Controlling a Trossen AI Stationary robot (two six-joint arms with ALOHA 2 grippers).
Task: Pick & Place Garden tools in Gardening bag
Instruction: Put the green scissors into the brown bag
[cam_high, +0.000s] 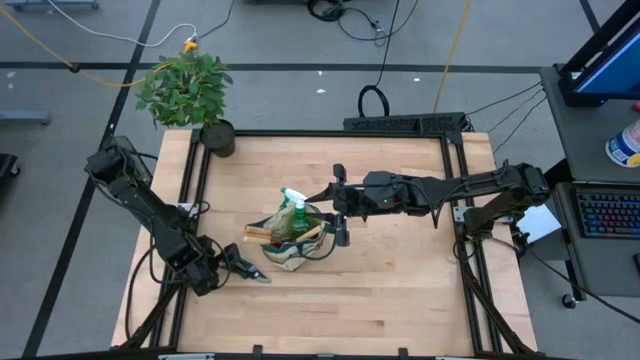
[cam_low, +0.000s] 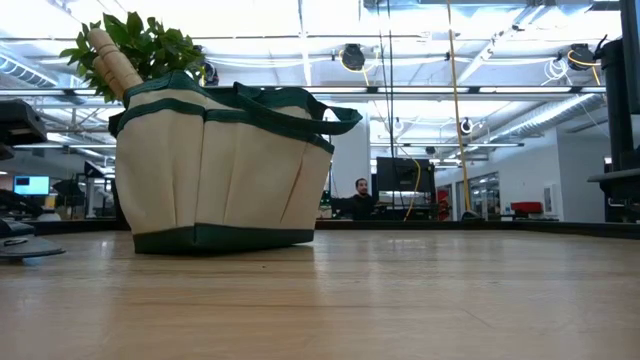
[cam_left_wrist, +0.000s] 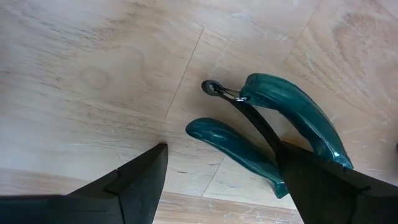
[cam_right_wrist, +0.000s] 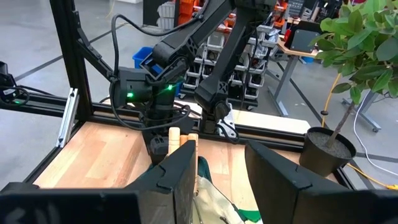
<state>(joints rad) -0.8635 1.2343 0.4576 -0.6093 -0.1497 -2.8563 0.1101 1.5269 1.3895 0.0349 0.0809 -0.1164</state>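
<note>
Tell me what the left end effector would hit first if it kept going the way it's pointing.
Most likely the teal-handled pruning shears lying on the table, right ahead of the open left end effector.

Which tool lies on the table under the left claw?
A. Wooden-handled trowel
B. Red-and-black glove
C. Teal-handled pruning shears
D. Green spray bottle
C: the left wrist view shows the open left claw over the pruning shears, two curved teal handles lying on the bare wood table, outside the gardening bag.
</note>
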